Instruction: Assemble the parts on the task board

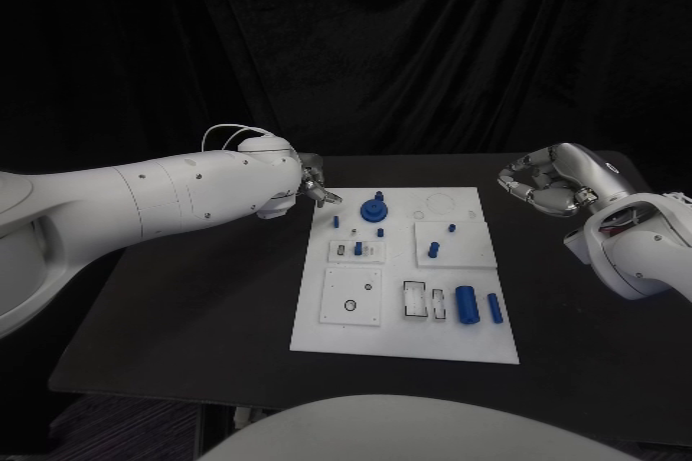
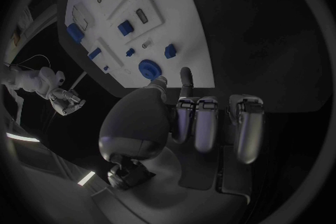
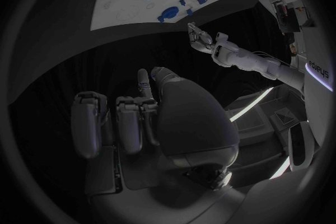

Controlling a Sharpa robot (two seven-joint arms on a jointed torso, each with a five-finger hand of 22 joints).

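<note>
one black table (image 1: 188,311), white task board (image 1: 368,331), black backdrop, both hands curled, empty

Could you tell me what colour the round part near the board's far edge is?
Blue round part; clearest in the head view.

White task board (image 1: 405,345) flat mid-table, small blue parts (image 1: 467,304) lying and standing on it.

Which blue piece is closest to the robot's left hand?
The small upright blue peg, near the board's left edge. It sits just beside the left hand; the other blue pieces lie farther across or down the task board.
</note>
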